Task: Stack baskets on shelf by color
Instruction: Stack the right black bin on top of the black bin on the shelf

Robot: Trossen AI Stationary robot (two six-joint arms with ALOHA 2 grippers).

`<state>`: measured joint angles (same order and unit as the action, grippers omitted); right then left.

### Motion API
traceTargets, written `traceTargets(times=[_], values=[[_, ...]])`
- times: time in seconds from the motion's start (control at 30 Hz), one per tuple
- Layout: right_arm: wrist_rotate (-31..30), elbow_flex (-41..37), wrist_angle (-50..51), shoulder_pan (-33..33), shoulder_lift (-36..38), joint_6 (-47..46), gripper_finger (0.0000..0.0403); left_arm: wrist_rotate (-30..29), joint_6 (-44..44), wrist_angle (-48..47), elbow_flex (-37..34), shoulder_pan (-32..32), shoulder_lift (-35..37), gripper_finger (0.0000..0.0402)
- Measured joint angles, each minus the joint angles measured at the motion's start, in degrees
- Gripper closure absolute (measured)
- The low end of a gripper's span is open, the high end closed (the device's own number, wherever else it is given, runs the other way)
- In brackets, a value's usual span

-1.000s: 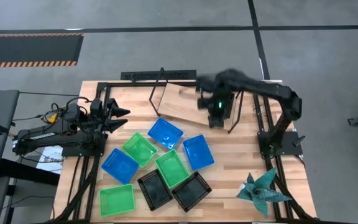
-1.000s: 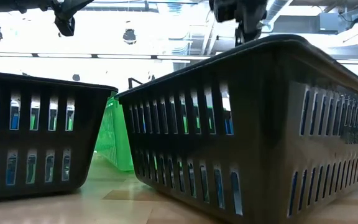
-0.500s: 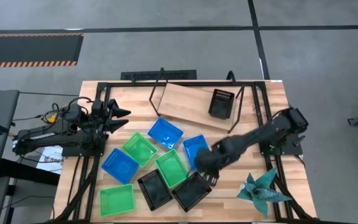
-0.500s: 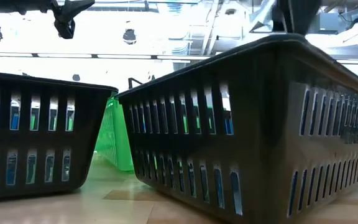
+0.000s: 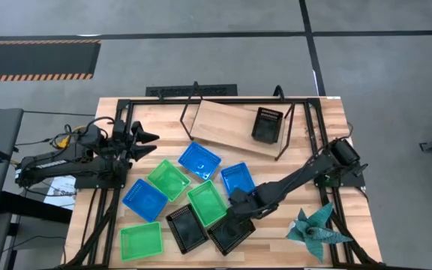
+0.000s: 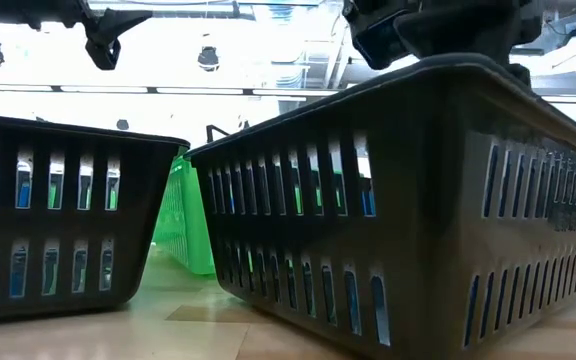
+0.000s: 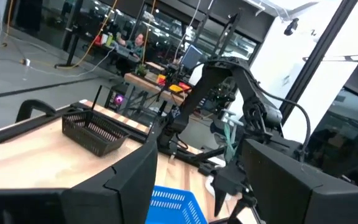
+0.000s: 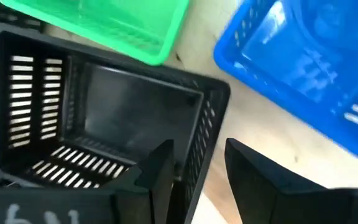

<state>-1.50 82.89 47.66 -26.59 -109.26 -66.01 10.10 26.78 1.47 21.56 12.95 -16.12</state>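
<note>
The wooden counter [image 5: 313, 142] carried everything, with the shelf [image 5: 227, 127] standing tilted toward its far edge and one black basket [image 5: 267, 124] already resting on the shelf's right end. The left arm waited over the counter's left side, its gripper [image 5: 150, 138] raised clear of the baskets with the fingers [image 7: 278, 180] spread wide and holding nothing. The right arm reached in low across the counter, and the right gripper [image 5: 238, 212] sat at the far rim of the right-hand black basket on the counter [image 5: 229, 231]; in the right wrist view the fingers [image 8: 263, 168] were parted and straddled that basket's slotted wall [image 8: 197, 134], one inside and one outside, but whether they actually pressed on it could not be told. The remaining baskets lay loosely clustered in front of the shelf: three blue ones [image 5: 199, 160] [image 5: 238, 182] [image 5: 144, 199], three green ones [image 5: 169, 180] [image 5: 207, 202] [image 5: 141, 241], and a second black basket [image 5: 186, 229] just beside the one at the right gripper. A teal folded-paper plant [image 5: 315, 228] sat near the counter's front right corner, well apart from the baskets.
</note>
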Motion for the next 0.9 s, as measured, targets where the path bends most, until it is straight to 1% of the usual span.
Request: traceTargets(times=[0.23,0.4,0.47,0.57,0.73,0.77,0.9], values=[[0.0,0.0,1.2,-1.6,-2.4,-4.2,0.0241,0.1,0.5,-1.0,0.0,0.0,0.0,0.0175],[0.0,0.0,-0.6,-2.9,-4.8,-4.7,0.0241,0.1,0.8,-0.8,0.0,0.0,0.0,0.0175],[0.0,0.0,-1.0,-3.1,-5.6,-4.8,0.0249,0.0,0.9,-0.6,0.0,0.0,0.0,0.0175],[0.0,0.0,-0.9,-3.1,-6.3,-5.6,0.0282,0.0,0.9,-0.6,0.0,0.0,0.0,0.0175],[-0.1,0.1,-1.1,-3.0,-6.1,-5.6,0.0382,-0.1,1.5,-0.7,0.0,0.0,0.0,0.0175],[-0.1,0.1,-0.9,-3.1,-5.7,-5.6,0.0389,-0.1,1.5,-0.7,0.0,0.0,0.0,0.0175],[0.3,0.1,0.4,-3.8,-3.7,-5.7,0.0385,-0.1,1.5,-0.8,0.0,0.0,0.0,0.0175]])
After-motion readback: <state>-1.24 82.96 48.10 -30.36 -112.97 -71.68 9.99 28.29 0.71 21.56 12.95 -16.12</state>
